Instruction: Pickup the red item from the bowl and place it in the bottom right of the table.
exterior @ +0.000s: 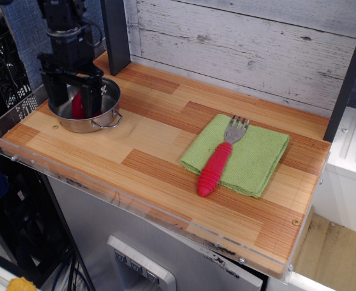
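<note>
We are looking down on the table (165, 151), a top of light and reddish-brown planks with a clear acrylic edge running along its front and left sides. At the far left corner the bowl (105, 118), a small shiny steel pot with a loop handle facing right, is sitting on the wood. The black gripper (76, 103) is reaching down into it from above, and its two fingers (57, 100) are standing apart, one on each side of the red item (77, 105). We are seeing the red item only as a narrow dark-red strip between the fingers, lying inside the bowl; we cannot tell whether the fingers are touching it, and the pincer is reading as spread rather than clamped.

Well apart from the bowl, toward the right of the table, a green cloth (250, 154) is lying flat as a folded square. A fork (220, 160) with a ribbed red handle is resting across the cloth, its metal tines pointing toward the back wall and the end of its handle reaching just past the near edge of the cloth onto the wood. A whitewashed plank wall (244, 42) is standing behind the table.
</note>
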